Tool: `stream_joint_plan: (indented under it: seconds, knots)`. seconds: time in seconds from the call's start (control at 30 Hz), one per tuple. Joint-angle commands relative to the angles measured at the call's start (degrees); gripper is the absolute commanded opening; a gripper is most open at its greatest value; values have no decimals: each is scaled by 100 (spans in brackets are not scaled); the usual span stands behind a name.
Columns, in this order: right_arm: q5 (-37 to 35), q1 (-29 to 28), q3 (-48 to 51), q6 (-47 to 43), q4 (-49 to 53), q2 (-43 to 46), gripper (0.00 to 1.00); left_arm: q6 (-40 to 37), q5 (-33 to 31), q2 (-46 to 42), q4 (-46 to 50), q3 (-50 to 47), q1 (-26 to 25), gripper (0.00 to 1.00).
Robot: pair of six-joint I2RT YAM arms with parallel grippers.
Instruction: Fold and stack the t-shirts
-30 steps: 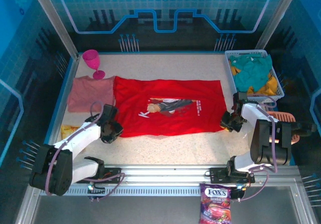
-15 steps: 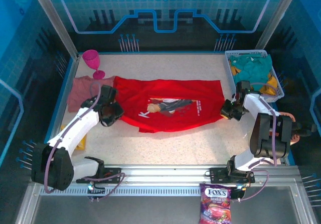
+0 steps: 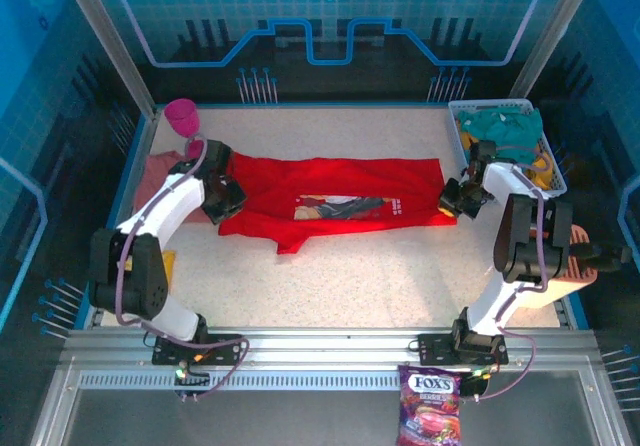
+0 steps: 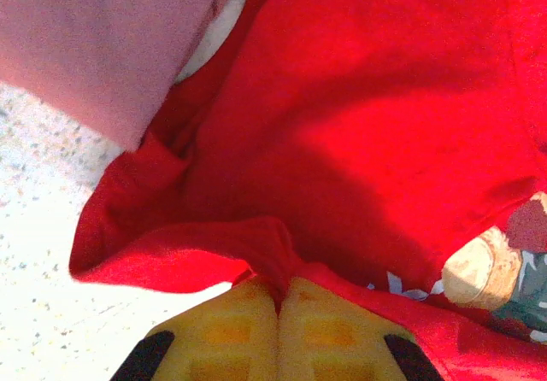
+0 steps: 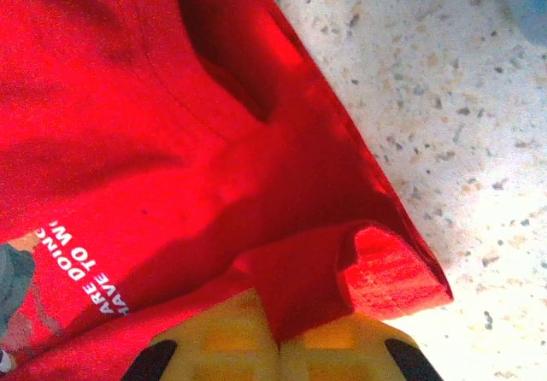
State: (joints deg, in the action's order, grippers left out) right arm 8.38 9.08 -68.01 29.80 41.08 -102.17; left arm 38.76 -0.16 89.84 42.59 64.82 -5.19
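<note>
Left: the salmon-pink t-shirt [image 3: 157, 180] lies on the surface [image 3: 350, 276], just beside the red t-shirt [image 3: 340, 182]. Centre: the red t-shirt stretches across the surface, the jaws of the left arm [image 3: 165, 216] clamped on its left edge. Right: the jaws of the right arm [image 3: 505, 181] pinch its right corner.

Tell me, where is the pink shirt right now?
Seen from above, the salmon-pink t-shirt lies at the far left of the table, in front of the pink goblet and beside the left end of the red t-shirt, partly hidden by the left arm.
</note>
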Motion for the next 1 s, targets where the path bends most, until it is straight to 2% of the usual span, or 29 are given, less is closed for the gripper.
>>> stream_joint_plan:
  seconds: [0.0,0.2,0.5,0.57,0.63,0.7,0.83,0.9,0.97]
  knots:
    - [69,87,-297,140,118,-236,1,-277,103,293,48,467,157,0]
    - [247,76,-503,286,57,-426,3,-411,191,764,145,1103,247,0]
    - [304,13,-986,465,72,-828,7,-569,377,1919,332,2153,308,0]
    - [311,2,-1035,482,62,-870,11,-592,366,2076,399,2318,330,1]
    - [311,6,-1036,506,19,-875,19,-607,329,2144,355,2379,339,11]
    - [419,-11,-996,493,-73,-824,31,-668,368,2178,399,2492,353,26]
    - [410,-115,-866,350,-192,-419,80,-726,525,1755,478,2412,328,50]
    - [459,-177,-830,193,-189,-245,94,-704,650,1385,428,2183,233,54]
    - [438,-293,-766,12,-169,-45,100,-683,800,1017,427,1826,48,54]
